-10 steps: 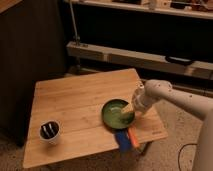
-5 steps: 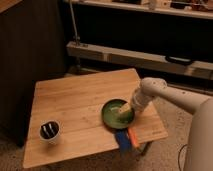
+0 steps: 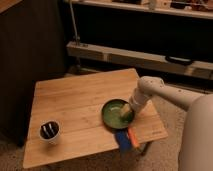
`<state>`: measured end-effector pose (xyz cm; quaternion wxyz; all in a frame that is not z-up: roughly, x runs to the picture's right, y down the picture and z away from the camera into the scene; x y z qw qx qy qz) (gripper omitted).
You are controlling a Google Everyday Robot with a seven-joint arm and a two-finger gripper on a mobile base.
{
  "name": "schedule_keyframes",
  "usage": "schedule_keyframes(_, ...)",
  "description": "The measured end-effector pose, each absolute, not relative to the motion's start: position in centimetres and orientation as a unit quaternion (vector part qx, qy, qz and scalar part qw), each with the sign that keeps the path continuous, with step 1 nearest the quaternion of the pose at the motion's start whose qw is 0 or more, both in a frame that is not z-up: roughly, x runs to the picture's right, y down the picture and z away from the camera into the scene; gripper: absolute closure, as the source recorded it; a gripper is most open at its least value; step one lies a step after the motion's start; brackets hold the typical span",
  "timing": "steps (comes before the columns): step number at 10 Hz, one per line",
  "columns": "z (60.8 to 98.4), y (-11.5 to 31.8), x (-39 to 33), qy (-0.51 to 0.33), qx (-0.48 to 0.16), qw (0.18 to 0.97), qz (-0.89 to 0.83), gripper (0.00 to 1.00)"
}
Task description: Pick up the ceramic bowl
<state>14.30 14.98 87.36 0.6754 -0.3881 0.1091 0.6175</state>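
reaching in from the right, one arm (image 3: 165,92) puts the gripper (image 3: 127,111) down at the right inner edge of the bowl (image 3: 117,113). one green bowl sits on the table (image 3: 80,100), right of centre. one white cup (image 3: 49,132) stands near the front left corner, well apart. one blue and orange item (image 3: 126,139) lies at the front edge, just beside the bowl.
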Motion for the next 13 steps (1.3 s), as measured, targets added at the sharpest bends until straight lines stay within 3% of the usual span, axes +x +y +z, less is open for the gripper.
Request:
schedule_keyframes(4,87.6,15.8,13.9,0.134,-0.394,0.677,0.606,0.97)
schedule_keyframes(6,87.4,16.1,14.0,0.143,-0.403,0.672,0.604,1.00)
schedule_keyframes(9,84.3,14.5,13.5,0.113,-0.427,0.677,0.589,1.00)
schedule_keyframes(13,75.5,8.8,11.6,0.059,-0.463,0.684,0.561,1.00)
